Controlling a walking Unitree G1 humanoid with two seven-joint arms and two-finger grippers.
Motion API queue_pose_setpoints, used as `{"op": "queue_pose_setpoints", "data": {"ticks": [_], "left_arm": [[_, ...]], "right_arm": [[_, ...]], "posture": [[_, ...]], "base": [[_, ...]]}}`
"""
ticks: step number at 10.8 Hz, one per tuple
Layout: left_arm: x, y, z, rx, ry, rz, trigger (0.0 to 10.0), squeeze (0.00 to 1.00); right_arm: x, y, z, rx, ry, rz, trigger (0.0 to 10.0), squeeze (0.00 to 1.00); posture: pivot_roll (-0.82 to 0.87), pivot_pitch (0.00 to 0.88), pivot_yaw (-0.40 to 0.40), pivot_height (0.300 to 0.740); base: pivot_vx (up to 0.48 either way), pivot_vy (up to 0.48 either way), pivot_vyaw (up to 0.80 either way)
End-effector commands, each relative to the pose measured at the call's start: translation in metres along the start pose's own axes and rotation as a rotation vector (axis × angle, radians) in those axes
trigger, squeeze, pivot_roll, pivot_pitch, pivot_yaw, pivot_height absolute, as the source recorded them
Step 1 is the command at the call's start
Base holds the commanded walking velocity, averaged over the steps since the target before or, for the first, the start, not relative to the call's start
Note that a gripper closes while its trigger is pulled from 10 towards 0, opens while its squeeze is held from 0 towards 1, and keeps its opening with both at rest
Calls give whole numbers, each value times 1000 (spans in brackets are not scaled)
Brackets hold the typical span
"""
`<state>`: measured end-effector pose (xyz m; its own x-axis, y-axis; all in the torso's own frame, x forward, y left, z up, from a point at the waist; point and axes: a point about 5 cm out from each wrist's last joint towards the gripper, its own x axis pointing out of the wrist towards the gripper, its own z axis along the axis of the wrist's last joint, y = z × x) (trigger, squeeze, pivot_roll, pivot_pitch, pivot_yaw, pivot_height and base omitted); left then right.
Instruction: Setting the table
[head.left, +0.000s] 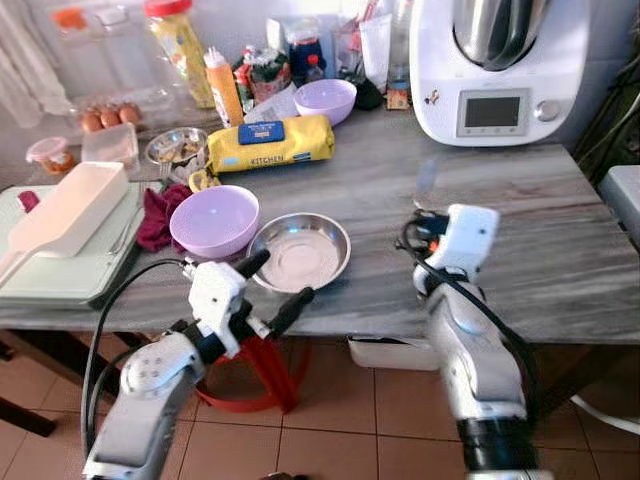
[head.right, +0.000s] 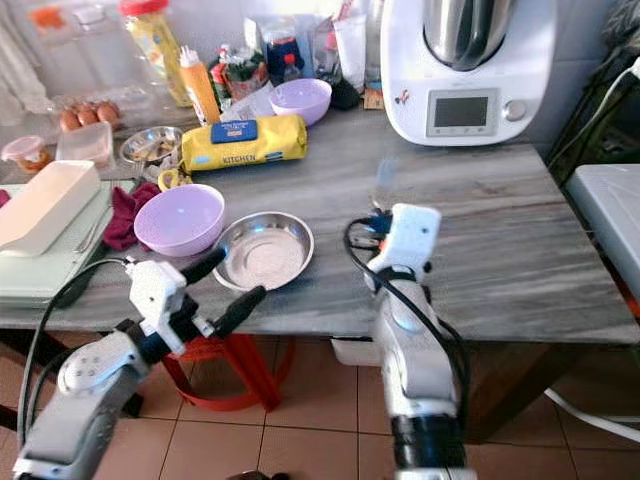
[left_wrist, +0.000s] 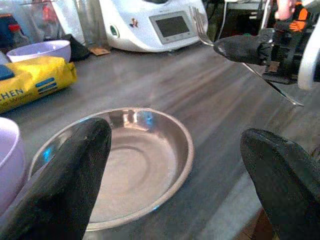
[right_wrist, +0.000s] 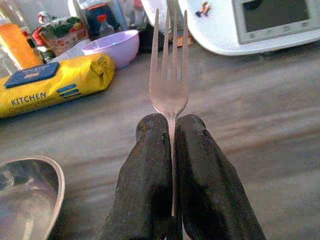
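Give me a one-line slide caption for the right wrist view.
Right gripper shut on a fork, tines pointing away over the grey table, steel plate beside it.

We see a fork (right_wrist: 169, 85) of smooth, shiny metal and a steel plate (head.left: 300, 252) with a glossy, reflecting surface. The table (head.left: 520, 200) looks like grey veined stone, the purple bowl (head.left: 214, 221) like matt plastic.
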<state>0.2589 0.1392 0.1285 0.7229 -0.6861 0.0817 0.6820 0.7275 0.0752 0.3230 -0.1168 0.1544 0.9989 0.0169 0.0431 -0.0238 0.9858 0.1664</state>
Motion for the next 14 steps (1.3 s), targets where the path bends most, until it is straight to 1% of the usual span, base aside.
{"op": "queue_pose_setpoints", "data": {"ticks": [1,2,3,4,5,7,10,11,12,14], "left_arm": [[-4,-1,1,-2,12,-19,10000,0],[-4,-2,1,-10,14,-15,10000,0],[-3,-4,0,-16,13,-15,10000,0],[-3,-8,1,-25,10,-15,10000,0],[-3,-9,0,-27,11,-14,10000,0],[-3,-9,-1,-32,13,-11,10000,0],[-1,-11,-3,-38,18,-21,10000,0],[0,-11,-3,-38,18,-24,10000,0],[1,-11,-4,-38,21,-28,10000,0],[1,-12,-4,-38,21,-31,10000,0]], "right_arm": [[4,9,-3,8,34,11,10000,0],[6,11,-10,21,85,12,10000,0],[9,14,-15,13,122,17,10000,0],[10,22,-23,-7,174,49,10000,0],[8,25,-28,-16,206,67,10000,0],[8,28,-36,-17,244,82,10000,0],[10,32,-41,-16,271,90,10000,0],[11,32,-43,33,277,83,10000,0],[12,34,-47,74,307,82,10000,0],[12,39,-48,75,312,90,10000,0]], "posture": [[-56,114,119,740],[-55,115,113,740],[-54,116,110,740],[-51,118,104,740],[-50,118,101,740],[-54,117,98,740],[-59,118,102,740],[-59,117,104,740],[-60,116,105,740],[-58,115,104,740]], "base": [[0,0,0],[0,0,0],[0,0,0],[0,0,0],[0,0,0],[0,0,0],[0,0,0],[0,0,0],[0,0,0],[0,0,0]]}}
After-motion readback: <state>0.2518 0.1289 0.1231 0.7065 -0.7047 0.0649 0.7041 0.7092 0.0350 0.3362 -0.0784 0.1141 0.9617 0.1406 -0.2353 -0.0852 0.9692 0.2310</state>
